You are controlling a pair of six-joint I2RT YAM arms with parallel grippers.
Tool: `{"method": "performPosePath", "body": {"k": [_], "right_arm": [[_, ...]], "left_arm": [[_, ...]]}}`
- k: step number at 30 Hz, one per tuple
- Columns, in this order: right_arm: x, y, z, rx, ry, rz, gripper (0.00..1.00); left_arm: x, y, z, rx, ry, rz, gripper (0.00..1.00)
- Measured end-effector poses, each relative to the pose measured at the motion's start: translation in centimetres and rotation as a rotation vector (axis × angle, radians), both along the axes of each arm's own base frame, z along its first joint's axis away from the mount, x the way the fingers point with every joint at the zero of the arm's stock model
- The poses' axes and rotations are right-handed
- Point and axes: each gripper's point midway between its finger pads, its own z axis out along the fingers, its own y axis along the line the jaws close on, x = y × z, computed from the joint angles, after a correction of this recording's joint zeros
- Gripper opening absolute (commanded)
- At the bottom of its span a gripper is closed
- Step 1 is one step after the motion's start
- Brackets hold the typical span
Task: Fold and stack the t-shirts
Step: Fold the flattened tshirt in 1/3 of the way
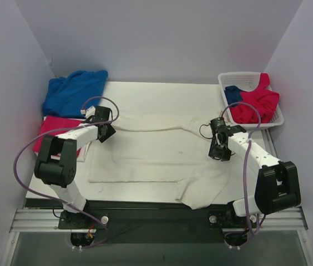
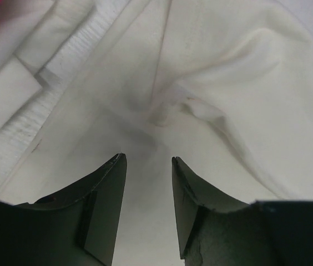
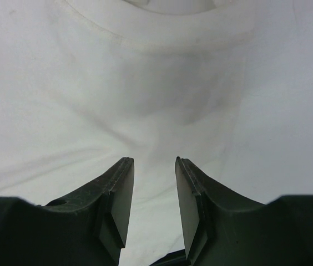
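**Another shirt spread out, most of the folding yet to do**

The white t-shirt lies flat across the middle of the table. It is opened out rather than folded. One long edge runs from arm to arm along its far side, and a loose flap on the near right droops over the table's front edge. It is smooth in the middle and bunched into soft creases at both ends.

The left arm is at the shirt's far left corner. In the left wrist view its jaws stand a little apart over rumpled white cloth, with nothing pinched between them. The right arm is at the shirt's right side. Its jaws are likewise slightly parted and empty, hovering over smooth fabric just short of a stitched seam. Neither arm has hold of the shirt.

A red shirt lies flat at the table's left edge, partly under the left arm. It looks like a folded piece on the stack, on top of a folded white one. Behind it a blue shirt sits in a crumpled heap in the far left corner. On the far right a white basket holds another red shirt and something dark blue, both unfolded.

My judgement is that the task is at an early stage. The white shirt is laid out and ready for its folds, at least two shirts look done, and the blue heap and the basket's contents remain.
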Motion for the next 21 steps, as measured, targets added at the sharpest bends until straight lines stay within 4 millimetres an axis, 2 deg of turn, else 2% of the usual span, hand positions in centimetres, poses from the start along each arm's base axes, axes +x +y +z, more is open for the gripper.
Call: {"method": "performPosePath", "body": {"k": [3,9,21], "right_arm": [[0.2,0.0,0.2,0.001,-0.006,0.0,0.36],[0.2,0.0,0.2,-0.003,-0.007,-0.001,0.36],[0.1,0.0,-0.5,-0.01,0.019,-0.003,0.33]], "left_arm": [[0.5,-0.2,-2.2,-0.01,0.028,0.018,0.49],[2.9,-0.5,-2.0,-0.026,-0.02,0.037,0.49],[4.8,0.3,-0.4,0.083,-0.023,-0.001,0.44]]}}
